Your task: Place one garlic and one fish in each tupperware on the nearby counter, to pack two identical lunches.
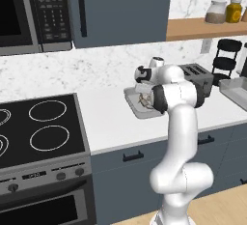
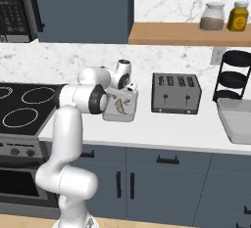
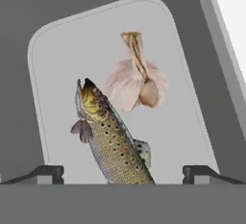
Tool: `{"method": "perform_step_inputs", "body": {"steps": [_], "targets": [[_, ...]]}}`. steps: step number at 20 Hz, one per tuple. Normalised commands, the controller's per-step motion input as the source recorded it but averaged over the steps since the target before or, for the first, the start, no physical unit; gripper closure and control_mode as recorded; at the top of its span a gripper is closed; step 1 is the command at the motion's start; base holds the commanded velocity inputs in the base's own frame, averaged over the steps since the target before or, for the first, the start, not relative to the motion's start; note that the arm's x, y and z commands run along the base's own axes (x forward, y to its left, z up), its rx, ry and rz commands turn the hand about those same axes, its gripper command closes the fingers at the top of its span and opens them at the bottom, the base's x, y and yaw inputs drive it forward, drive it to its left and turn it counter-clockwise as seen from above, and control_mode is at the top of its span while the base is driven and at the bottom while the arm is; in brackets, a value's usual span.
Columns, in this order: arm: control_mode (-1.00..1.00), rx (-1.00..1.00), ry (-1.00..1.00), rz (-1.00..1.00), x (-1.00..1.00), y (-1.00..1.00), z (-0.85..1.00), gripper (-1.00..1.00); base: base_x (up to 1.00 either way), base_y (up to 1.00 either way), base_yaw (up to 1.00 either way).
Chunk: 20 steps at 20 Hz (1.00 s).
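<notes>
Hovering with fingers point(image 3: 123, 172) spread wide and nothing between them, the hand looks straight down into a tupperware point(image 3: 43, 88). A fish point(image 3: 108, 136) lies on its floor, tail end between the two tips, head pointing away. Just beside the head sits a garlic point(image 3: 134, 81), apart from the fish or barely touching it, hard to tell. From the base cameras, that tray point(image 1: 132, 104) rests on the table point(image 1: 111, 122) just beside the toaster point(image 2: 175, 93), and a second tupperware point(image 2: 235, 119) sits well apart at the table's right end.
</notes>
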Motion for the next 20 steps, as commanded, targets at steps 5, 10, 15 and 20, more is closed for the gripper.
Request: {"method": "perform_step_inputs", "body": {"steps": [5,10,15,20], "targets": [[-1.0,-0.05,0.0,0.09,-1.0,0.32,-0.08,-1.0,0.0,0.0,0.0],[-1.0,-0.14,0.0,0.2,-1.0,0.0,0.91,-1.0,0.0,0.0,0.0],[-1.0,0.02,0.0,0.19,-1.0,0.0,0.84,-1.0,0.0,0.0,0.0],[-1.0,0.13,-0.01,0.06,-1.0,0.0,0.53,-1.0,0.0,0.0,0.0]]}}
